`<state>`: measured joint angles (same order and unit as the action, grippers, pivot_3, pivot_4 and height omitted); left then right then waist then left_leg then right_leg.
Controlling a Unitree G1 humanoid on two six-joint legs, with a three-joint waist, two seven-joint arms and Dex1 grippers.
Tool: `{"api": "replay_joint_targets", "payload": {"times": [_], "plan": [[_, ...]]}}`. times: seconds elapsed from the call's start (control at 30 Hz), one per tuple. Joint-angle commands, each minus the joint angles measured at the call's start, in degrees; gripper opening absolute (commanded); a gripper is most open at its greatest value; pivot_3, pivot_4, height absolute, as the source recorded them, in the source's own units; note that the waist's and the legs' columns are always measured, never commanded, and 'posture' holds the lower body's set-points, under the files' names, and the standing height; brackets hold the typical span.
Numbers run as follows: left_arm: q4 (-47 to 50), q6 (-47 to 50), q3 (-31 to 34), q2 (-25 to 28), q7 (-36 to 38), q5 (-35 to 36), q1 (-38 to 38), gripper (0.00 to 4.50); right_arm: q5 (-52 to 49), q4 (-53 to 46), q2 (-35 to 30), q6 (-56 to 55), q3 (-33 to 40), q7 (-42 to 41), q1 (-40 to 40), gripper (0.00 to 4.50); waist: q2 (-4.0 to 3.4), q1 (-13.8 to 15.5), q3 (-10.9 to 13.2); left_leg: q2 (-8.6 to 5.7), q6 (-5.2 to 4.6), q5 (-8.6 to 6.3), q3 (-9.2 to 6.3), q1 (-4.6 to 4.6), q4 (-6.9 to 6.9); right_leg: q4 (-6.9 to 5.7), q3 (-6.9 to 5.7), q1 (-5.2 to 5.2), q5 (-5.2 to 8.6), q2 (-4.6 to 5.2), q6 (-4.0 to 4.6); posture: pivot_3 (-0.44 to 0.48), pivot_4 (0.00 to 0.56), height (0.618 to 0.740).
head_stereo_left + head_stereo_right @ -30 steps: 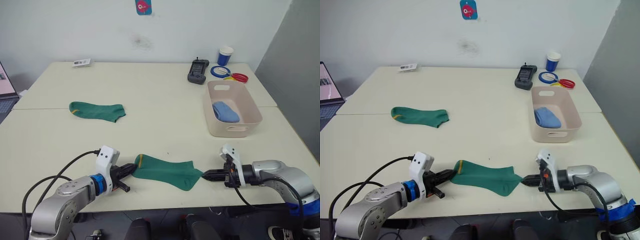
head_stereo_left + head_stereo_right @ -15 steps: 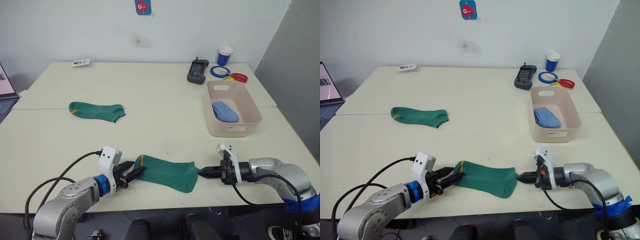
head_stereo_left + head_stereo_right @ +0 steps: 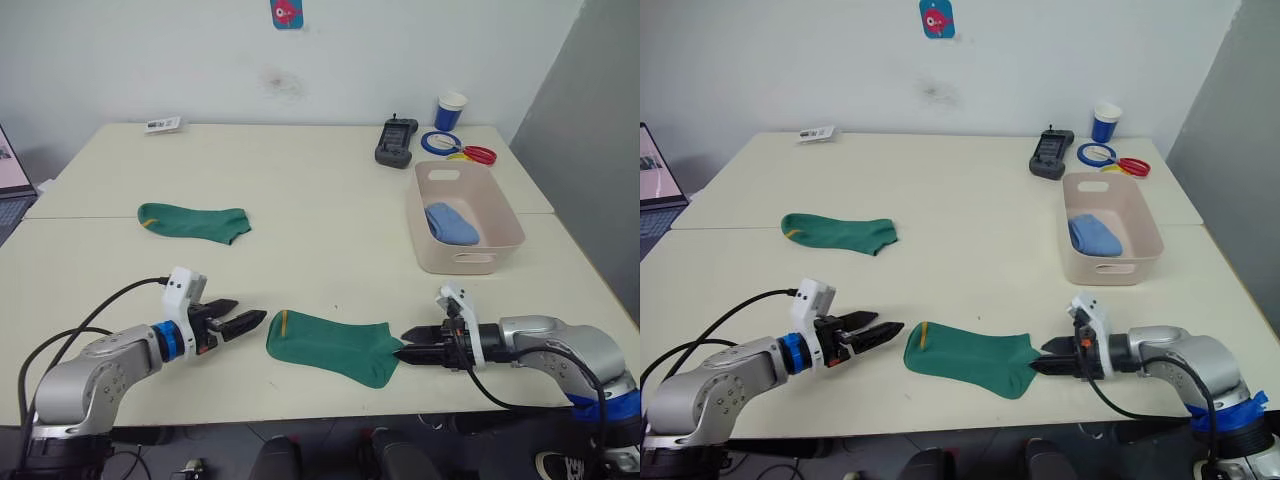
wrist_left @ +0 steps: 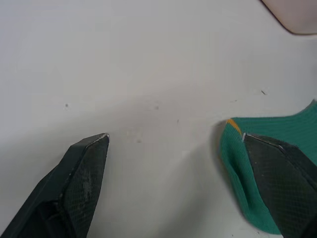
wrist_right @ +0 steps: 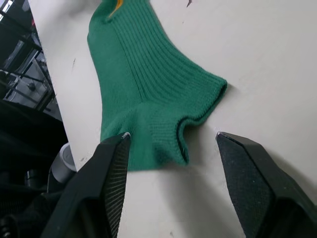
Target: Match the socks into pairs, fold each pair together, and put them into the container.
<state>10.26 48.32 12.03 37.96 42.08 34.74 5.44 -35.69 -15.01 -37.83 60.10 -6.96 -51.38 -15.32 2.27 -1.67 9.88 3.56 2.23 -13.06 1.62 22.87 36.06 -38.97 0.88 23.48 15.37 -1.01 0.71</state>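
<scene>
Flat on the cream table top (image 3: pixel 330 210), a dark green ribbed ankle sock with a yellow mark at its toe (image 3: pixel 335 345) lies stretched between the two grippers. Its toe end points toward the left gripper (image 3: pixel 243 322), whose two black fingers are spread apart and empty, their tips just short of the toe; in the left wrist view one finger (image 4: pixel 285 176) overlaps the toe edge, the other sits over bare table. Its cuff end lies right at the tips of the right gripper (image 3: pixel 412 352), whose fingers are also spread, with the sock's curled ribbed edge between them in the right wrist view (image 5: pixel 148 94). A second dark green sock with a yellow toe mark (image 3: pixel 194 220) lies flat well beyond the left fingers. Beyond the right fingers stands the pale pink rectangular plastic tub with slot handles (image 3: pixel 490 258), holding a folded light blue sock bundle (image 3: pixel 451 224). No writing or brand can be read on any of these.
</scene>
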Motion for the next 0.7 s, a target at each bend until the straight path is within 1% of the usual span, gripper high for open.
{"api": "replay_joint_targets", "payload": {"times": [0.03, 0.07, 0.17, 0.33, 0.4, 0.43, 0.6, 0.7], "plan": [[-0.6, -3.7, -4.6, 0.4, 2.4, -2.9, 0.8, 3.6, 0.2, -1.7, 0.8, -0.5, -0.4, 1.6, 0.5, 3.06, 0.0, 0.0, 0.0, 0.0, 0.0, 0.0, 0.0, -0.01, 0.0, 0.0, 0.0, -0.01, 0.0, 0.01, 0.0, 0.0, 0.15, 0.74], [-0.5, -4.1, -5.3, 0.3, 2.7, -3.3, 0.9, 3.27, 0.4, -1.7, 1.0, -0.7, -0.5, 1.8, 0.8, 3.06, 0.0, 0.0, 0.0, 0.0, 0.0, 0.0, 0.0, -0.01, 0.0, 0.0, 0.0, -0.01, 0.0, 0.01, 0.0, 0.0, 0.15, 0.74], [0.0, -5.2, -7.4, 0.8, 4.0, -4.4, 0.8, 2.35, 0.3, -2.0, 1.4, -1.0, -0.5, 2.2, 1.3, 2.44, 0.0, 0.0, 0.0, 0.0, 0.0, 0.0, 0.02, -0.01, 0.0, 0.0, 0.02, -0.01, 0.0, 0.01, 0.0, 0.0, 0.15, 0.74], [1.0, -5.7, -8.6, 1.7, 6.2, -4.5, -0.1, 0.85, 0.1, -2.4, 1.1, -1.4, -0.5, 1.9, 2.1, 0.74, 0.0, 0.0, 0.0, 0.01, 0.0, 0.0, 0.01, -0.01, 0.0, 0.0, 0.0, -0.01, 0.0, 0.01, 0.0, 0.0, 0.15, 0.74], [1.2, -6.2, -8.9, 2.2, 6.9, -4.8, -0.7, 0.18, -0.1, -2.5, 0.8, -1.5, -0.5, 1.5, 2.3, 0.02, 0.0, 0.0, 0.0, 0.01, 0.0, 0.0, 0.01, -0.01, 0.0, 0.0, 0.01, -0.01, 0.0, 0.01, 0.0, 0.0, 0.15, 0.74], [1.3, -6.3, -8.9, 2.2, 7.1, -4.8, -0.9, 0.06, -0.2, -2.5, 0.7, -1.6, -0.5, 1.3, 2.4, 0.0, 0.0, -0.1, 0.0, 0.02, 0.0, 0.0, 0.02, -0.02, -0.01, 0.0, 0.02, -0.01, 0.0, 0.01, 0.0, 0.0, 0.15, 0.74], [2.6, -6.1, -8.7, 1.8, 7.2, -4.0, -1.7, 0.06, 0.0, -1.9, 0.8, -2.1, -0.5, 0.9, 2.0, 0.0, 0.0, 0.0, 0.0, 0.02, 0.0, 0.0, 0.01, -0.01, 0.0, 0.0, 0.0, -0.01, 0.0, 0.01, 0.0, 0.0, 0.15, 0.74], [3.3, -4.9, -6.1, 1.6, 5.8, -2.7, -2.7, 0.06, 1.0, -0.7, 1.0, -3.3, -0.6, 1.0, 1.5, 0.0, 0.0, -0.1, 0.0, 0.02, 0.0, 0.0, 0.01, -0.01, 0.0, 0.0, 0.0, 0.0, 0.0, 0.01, 0.0, 0.0, 0.15, 0.74]]}}
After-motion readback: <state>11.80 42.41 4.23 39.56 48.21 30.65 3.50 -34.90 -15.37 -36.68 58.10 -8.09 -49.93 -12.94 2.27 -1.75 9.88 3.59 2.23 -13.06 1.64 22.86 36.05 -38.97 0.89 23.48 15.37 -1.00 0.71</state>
